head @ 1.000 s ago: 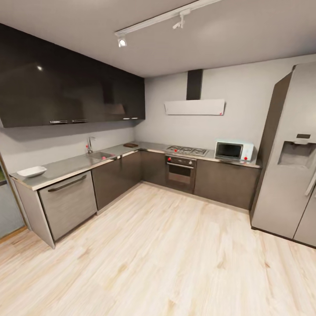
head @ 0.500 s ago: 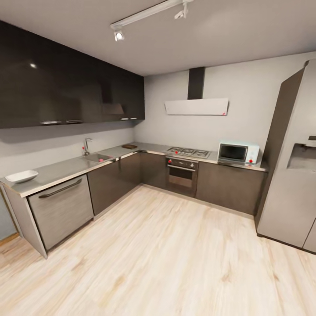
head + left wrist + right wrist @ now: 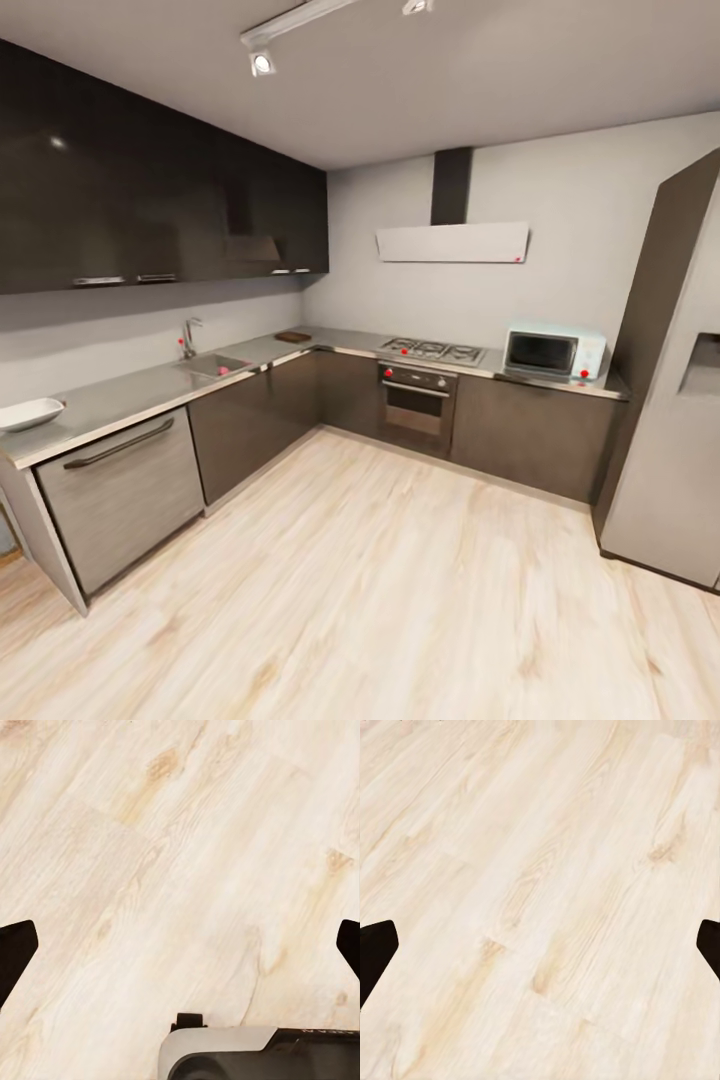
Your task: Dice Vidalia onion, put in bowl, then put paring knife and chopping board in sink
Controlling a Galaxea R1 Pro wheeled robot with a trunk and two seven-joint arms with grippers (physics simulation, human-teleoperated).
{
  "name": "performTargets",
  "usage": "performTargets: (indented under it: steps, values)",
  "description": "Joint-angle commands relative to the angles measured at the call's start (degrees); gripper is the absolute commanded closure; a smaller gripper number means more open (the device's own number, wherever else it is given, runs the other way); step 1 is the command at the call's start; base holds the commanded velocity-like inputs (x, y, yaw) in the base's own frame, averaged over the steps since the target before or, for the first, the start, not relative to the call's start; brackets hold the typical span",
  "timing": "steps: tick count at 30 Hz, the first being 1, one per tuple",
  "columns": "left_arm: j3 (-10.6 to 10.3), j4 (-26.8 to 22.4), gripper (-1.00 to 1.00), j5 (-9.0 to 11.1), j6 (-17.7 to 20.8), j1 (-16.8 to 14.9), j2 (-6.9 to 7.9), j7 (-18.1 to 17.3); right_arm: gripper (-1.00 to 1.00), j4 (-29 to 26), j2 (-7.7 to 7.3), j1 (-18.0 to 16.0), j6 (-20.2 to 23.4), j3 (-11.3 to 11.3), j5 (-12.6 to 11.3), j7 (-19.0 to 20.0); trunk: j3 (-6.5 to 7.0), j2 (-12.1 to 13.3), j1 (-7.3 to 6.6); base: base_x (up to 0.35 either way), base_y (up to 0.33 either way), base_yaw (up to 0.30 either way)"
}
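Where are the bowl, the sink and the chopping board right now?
bowl [image 3: 28,413]: head view, on its white inside, at the counter's near left end.
sink [image 3: 212,364]: head view, on the steel basin below the faucet.
chopping board [image 3: 295,337]: head view, on its dark top, near the counter corner.

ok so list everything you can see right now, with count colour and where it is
bowl: 1, white, near end of the countertop, far left
sink: 1, steel, set in the countertop, faucet behind it
chopping board: 1, dark brown, on the countertop near the corner
upper cabinets: one run, glossy dark grey, left wall
hob: 1, steel, over the oven
microwave: 1, pale, right of the hob
fridge: 1, grey, far right
floor: pale wood
left gripper: dark fingertips wide apart, over floor
right gripper: dark fingertips wide apart, over floor
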Motion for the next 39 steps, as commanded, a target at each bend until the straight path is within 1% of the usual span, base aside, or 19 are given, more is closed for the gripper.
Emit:
performTargets:
  steps: [1, 16, 23, 39]
  values:
    - [0.02, 0.03, -1.0, 0.15, -0.16, 0.0, 0.0, 0.02, -1.0, 0.05, 0.02, -0.02, -0.17, 0.01, 0.01, -0.18, -0.01, -0.03, 0.05, 0.326, 0.0, 0.0]
    - [0.02, 0.02, -1.0, 0.15, -0.16, 0.01, 0.0, 0.02, -1.0, 0.05, 0.02, -0.02, -0.17, 0.01, 0.04, -0.18, -0.01, -0.03, 0.05, 0.326, 0.0, 0.0]
    - [0.02, 0.02, -1.0, 0.15, -0.16, 0.0, 0.0, 0.0, -1.0, 0.05, 0.02, -0.02, -0.17, 0.01, 0.09, -0.26, -0.01, -0.03, 0.05, 0.324, -0.078, 0.008]
    - [0.02, 0.02, -1.0, 0.15, -0.16, -0.01, 0.0, 0.03, -1.0, 0.05, 0.02, -0.02, -0.17, 0.01, 0.1, -0.27, -0.01, -0.03, 0.05, 0.317, -0.115, 0.147]
